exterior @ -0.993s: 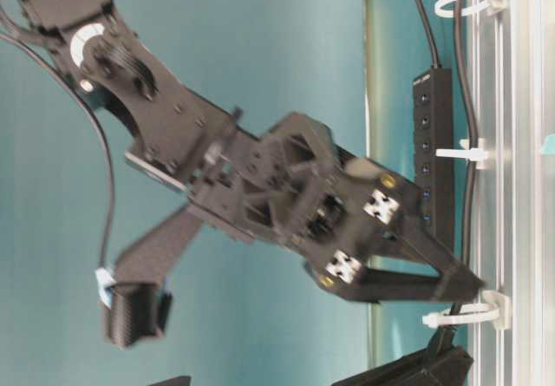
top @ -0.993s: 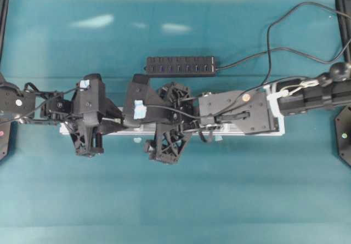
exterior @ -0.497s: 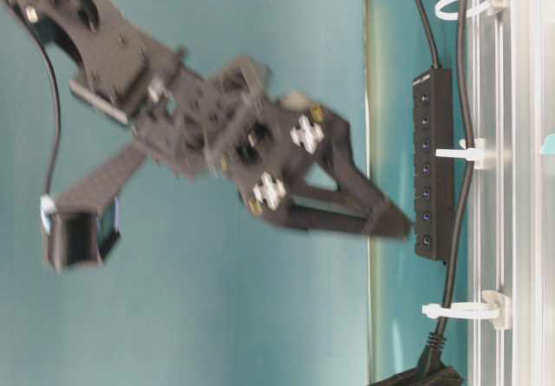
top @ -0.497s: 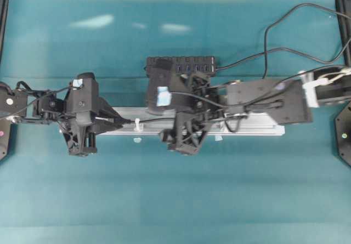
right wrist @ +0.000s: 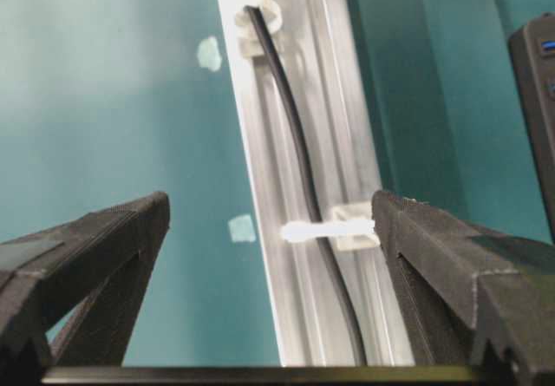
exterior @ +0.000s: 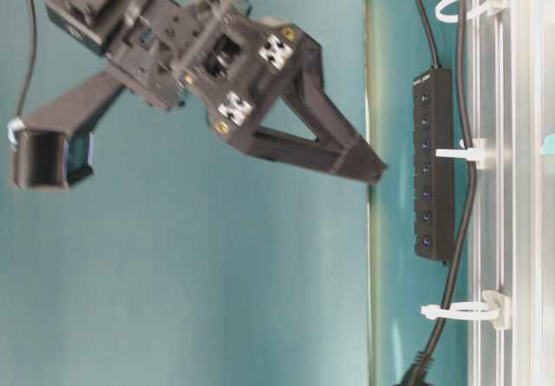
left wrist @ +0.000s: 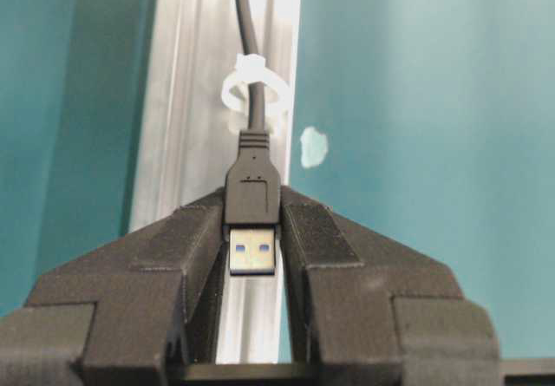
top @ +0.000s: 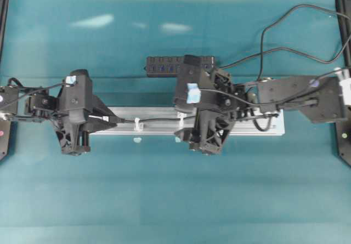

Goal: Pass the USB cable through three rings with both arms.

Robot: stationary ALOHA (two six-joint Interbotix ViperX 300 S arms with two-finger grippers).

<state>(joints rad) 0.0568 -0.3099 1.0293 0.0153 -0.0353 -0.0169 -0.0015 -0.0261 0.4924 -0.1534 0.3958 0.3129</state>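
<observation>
The USB cable [top: 159, 120] lies along the silver rail [top: 263, 130]. In the table-level view it runs through three rings: the top ring [exterior: 468, 0], the middle ring [exterior: 460, 153] and the bottom ring [exterior: 460, 311]. My left gripper [left wrist: 253, 199] is shut on the black USB plug [left wrist: 252, 182], just past the nearest ring [left wrist: 250, 95], at the rail's left end [top: 114, 121]. My right gripper [right wrist: 270, 199] is open and holds nothing. It hangs above the rail, one finger on each side, over a ring [right wrist: 334, 228] and the cable [right wrist: 295, 134]. Overhead, the right gripper [top: 192, 118] covers the middle of the rail.
A black multi-port hub [top: 164, 66] lies behind the rail, its cord [top: 274, 49] looping off to the back right. Small pale tape bits [top: 137, 140] are stuck on the teal table [top: 175, 200] in front of the rail.
My right gripper has risen off the rail and drawn back to the right, staying open. My left gripper has pulled a little to the left with the plug.
</observation>
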